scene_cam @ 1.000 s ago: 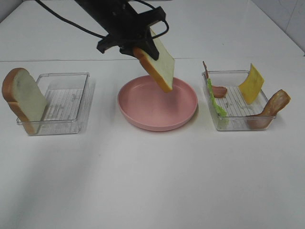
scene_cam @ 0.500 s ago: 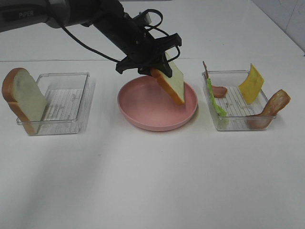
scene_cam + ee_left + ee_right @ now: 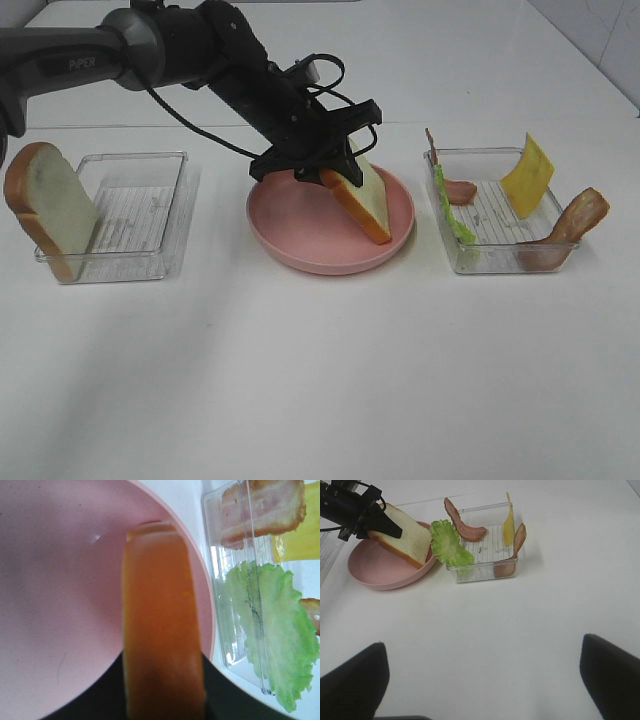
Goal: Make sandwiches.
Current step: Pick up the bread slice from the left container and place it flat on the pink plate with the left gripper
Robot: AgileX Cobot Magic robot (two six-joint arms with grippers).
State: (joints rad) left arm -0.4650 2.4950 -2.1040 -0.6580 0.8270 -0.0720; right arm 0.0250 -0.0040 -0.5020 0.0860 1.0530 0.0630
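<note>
A bread slice [image 3: 364, 197] with white face and brown crust hangs tilted over the pink plate [image 3: 300, 255], its lower corner touching the plate's right side. My left gripper [image 3: 333, 172] is shut on its upper edge. The left wrist view shows the slice's crust [image 3: 162, 630] edge-on above the plate [image 3: 60, 580]. A second bread slice [image 3: 50, 205] leans on the left end of a clear tray [image 3: 140, 215]. My right gripper [image 3: 480, 685] is open and empty over bare table, out of the high view. From there I see the held slice [image 3: 405, 540].
A clear tray [image 3: 500, 262] right of the plate holds green lettuce [image 3: 450, 215], a yellow cheese square [image 3: 527, 175] and two meat strips [image 3: 572, 222], [image 3: 460, 190]. The lettuce [image 3: 450, 545] leans over the tray wall beside the plate. A dark cable trails from the left arm.
My left gripper has come down and slightly right with the bread slice, from above the plate until the slice's corner rests in it. The right gripper's state is unchanged.
</note>
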